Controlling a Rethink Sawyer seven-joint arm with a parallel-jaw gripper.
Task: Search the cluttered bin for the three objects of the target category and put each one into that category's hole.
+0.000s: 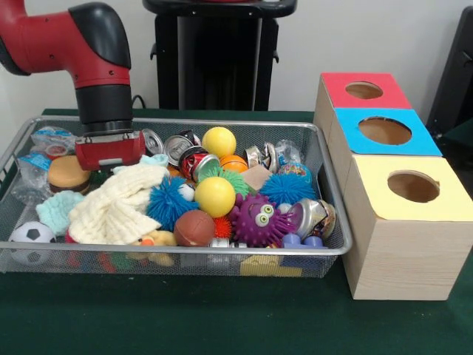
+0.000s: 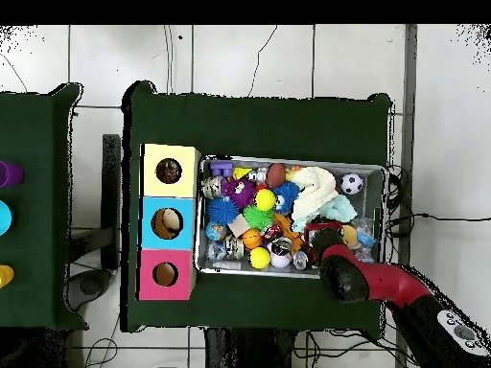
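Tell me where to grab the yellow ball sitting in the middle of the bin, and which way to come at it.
Grip the yellow ball across its widest part, coming straight down from above. It sits on top of the pile in the cluttered bin with its upper half exposed, while the blue spiky ball and purple spiky toy crowd its sides, so a side approach looks blocked.

One wire bin (image 1: 336,222) holds the clutter. Three wooden boxes stand beside it: red-topped (image 1: 392,92), blue-topped (image 1: 421,140), yellow-topped (image 1: 384,244), each with one hole. Inside: two yellow balls (image 1: 219,140) (image 1: 215,196), two blue spiky balls (image 1: 166,203) (image 1: 287,188), one soccer ball (image 1: 31,234), one purple monster (image 1: 256,220).
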